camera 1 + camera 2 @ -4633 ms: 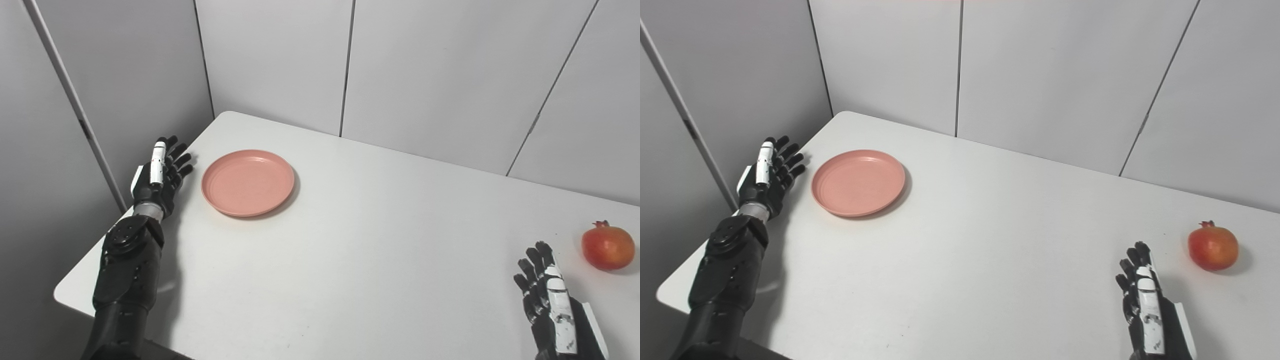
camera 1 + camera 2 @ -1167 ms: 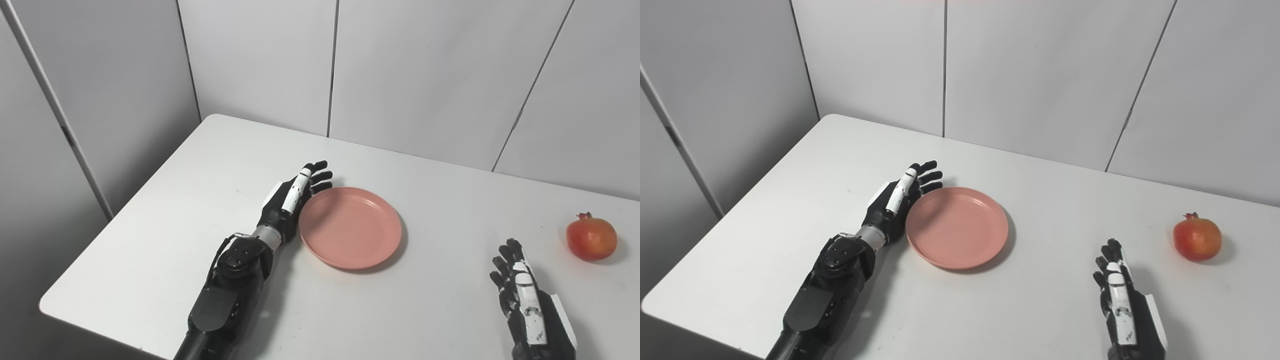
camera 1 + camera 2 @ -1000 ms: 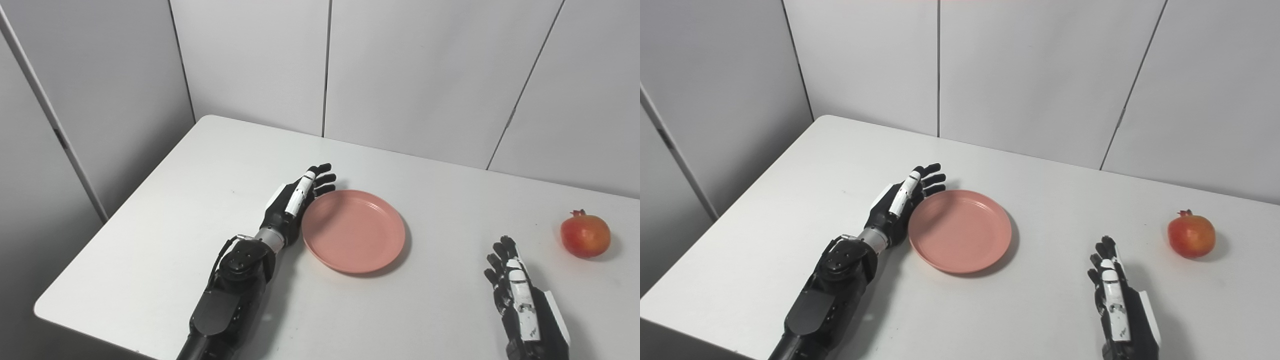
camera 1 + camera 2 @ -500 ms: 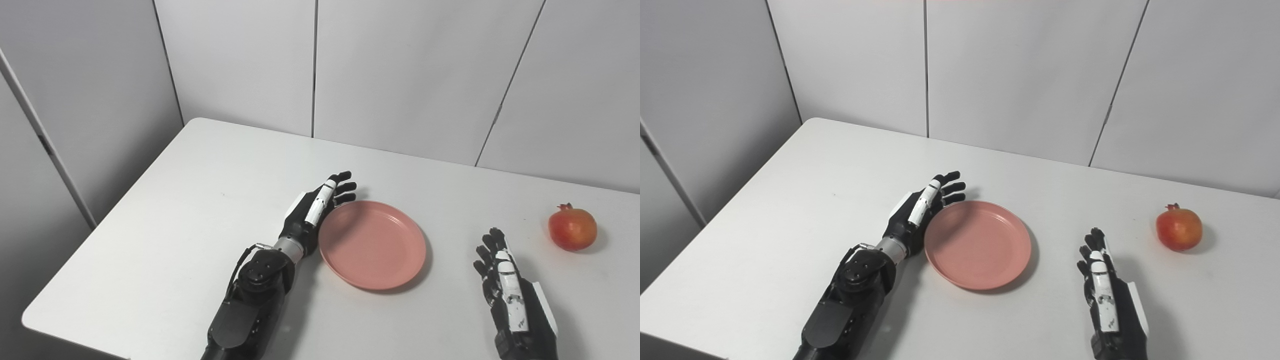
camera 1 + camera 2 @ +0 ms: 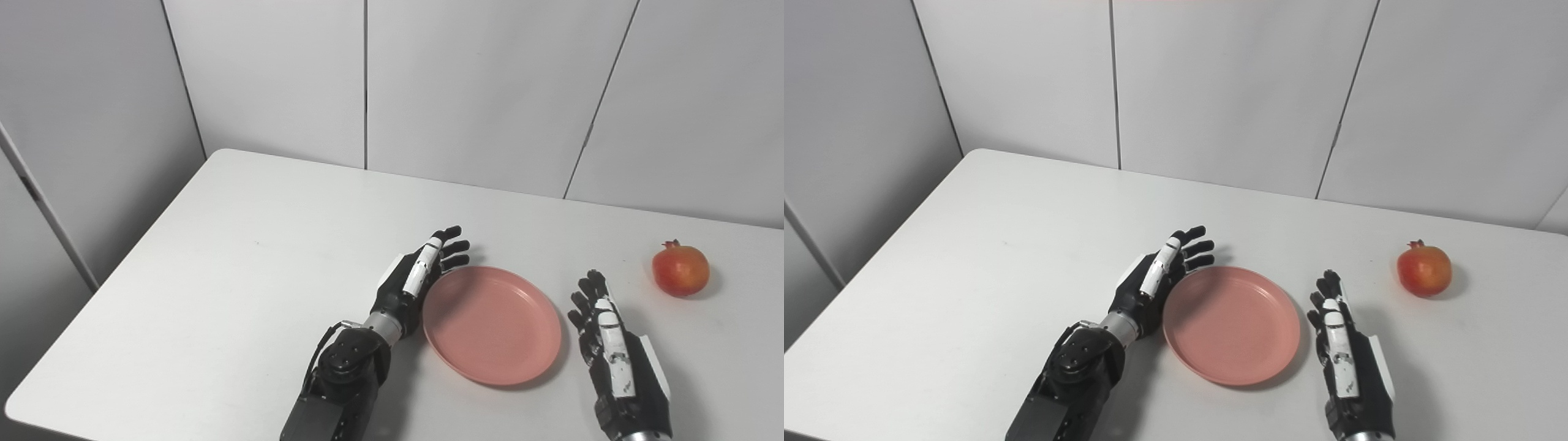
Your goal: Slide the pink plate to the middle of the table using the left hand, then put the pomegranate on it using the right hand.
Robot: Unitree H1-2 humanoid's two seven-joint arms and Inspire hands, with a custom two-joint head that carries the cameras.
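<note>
Left hand point(image 5: 418, 278), left eye view: fingers extended and slightly spread, holding nothing, its edge laid against the left rim of the pink plate point(image 5: 492, 323). The forearm runs up from the bottom edge toward the plate, the palm turned to the rim in a pushing pose. Right hand point(image 5: 606, 334) lies just right of the plate, upright on its edge over the white table point(image 5: 245, 263), fingers apart and pointing away from the robot, also holding nothing; whether it touches the rim cannot be told. The pomegranate point(image 5: 680, 270) stands on the table beyond and to the right of the plate, well apart from it, crown uppermost.

Handling, as judged: the plate looks like a thin, stiff, light dish with a shallow lip, so it should glide readily on the smooth tabletop under a sideways push at the rim, and may pivot if pushed off-centre. The pomegranate looks firm, round and fairly heavy; it could roll, so a wrap of fingers and thumb around its widest part seems best.

Right eye view: the plate sits about mid-table, between the two hands. The left hand presses along the plate's left rim, fingertips point(image 5: 1195, 246) reaching past its far-left edge. The right hand rests close beside the right rim, wrist low at the bottom edge. The pomegranate is beyond the right hand, untouched.
</note>
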